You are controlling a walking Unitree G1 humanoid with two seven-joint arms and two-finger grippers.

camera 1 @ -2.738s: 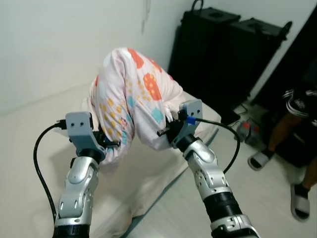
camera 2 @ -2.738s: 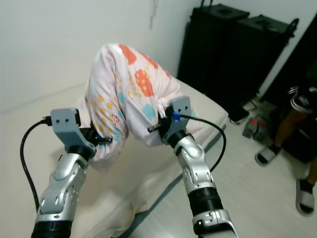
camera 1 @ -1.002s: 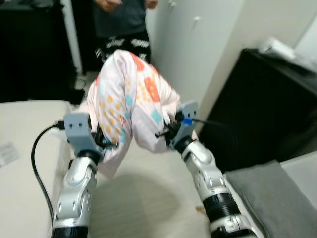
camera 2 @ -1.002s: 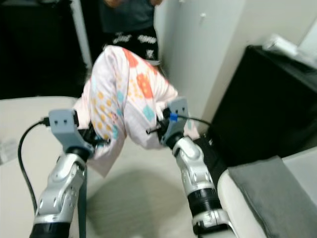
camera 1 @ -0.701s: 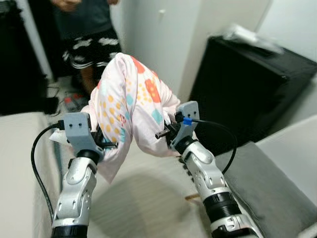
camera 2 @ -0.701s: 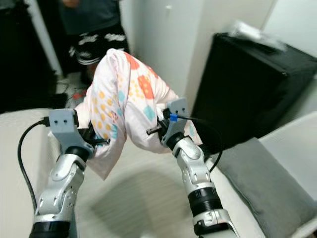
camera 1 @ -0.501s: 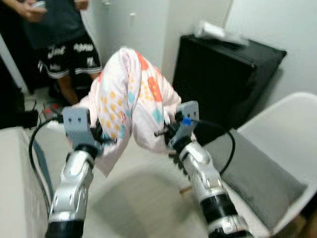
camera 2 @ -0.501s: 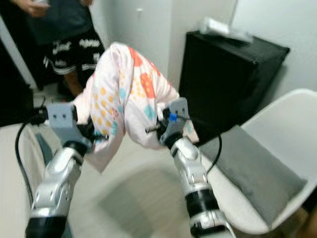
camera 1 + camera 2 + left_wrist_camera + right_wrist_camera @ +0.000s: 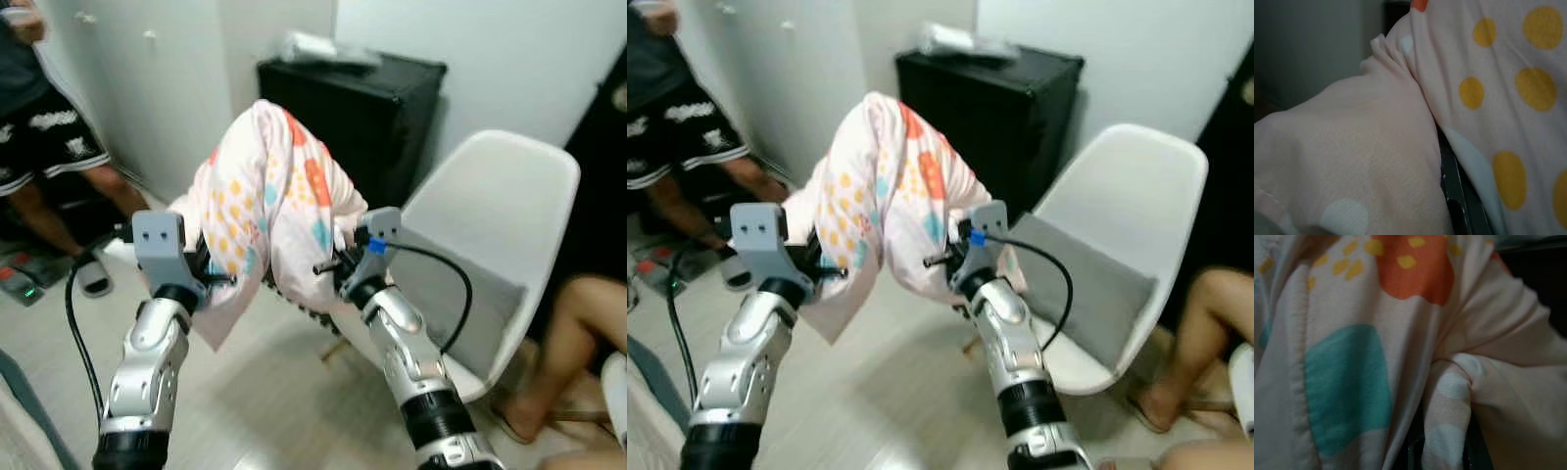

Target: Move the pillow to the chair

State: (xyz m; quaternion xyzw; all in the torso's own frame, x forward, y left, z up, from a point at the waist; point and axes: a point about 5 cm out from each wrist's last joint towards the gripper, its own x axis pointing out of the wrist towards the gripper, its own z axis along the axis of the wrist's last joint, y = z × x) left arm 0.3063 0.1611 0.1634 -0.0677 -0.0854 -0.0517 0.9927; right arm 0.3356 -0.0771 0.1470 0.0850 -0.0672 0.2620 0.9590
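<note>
Pillow (image 9: 269, 201): pale pink case printed with orange, yellow and teal patches; held up in the air between the two arms, folded into a peak, its lower edges hanging loose. It hangs in front of the chair, not yet on it.
Left gripper (image 9: 204, 277): at the pillow's left lower edge, fingers closed on a fold of the case; in the left wrist view a black finger (image 9: 1462, 205) lies against bunched fabric.
Right gripper (image 9: 328, 264): at the pillow's right lower edge, pinching a gathered pleat of fabric, as the right wrist view shows close up.
Chair (image 9: 509, 206): white moulded shell seat, to the right and beyond the pillow; a grey cushion (image 9: 1087, 284) lies on its seat.
Cabinet (image 9: 362, 98): black, against the wall behind the pillow.
Persons: one leg (image 9: 573, 338) beside the chair on the right; another person (image 9: 44, 147) stands at the left.
Handling, judged: light, soft and floppy; it sags and folds wherever unsupported, and the smooth case may slide through a thin pinch.
Hold, judged: two opposite edges, with a thick fold of cloth in each grasp, serve best.
</note>
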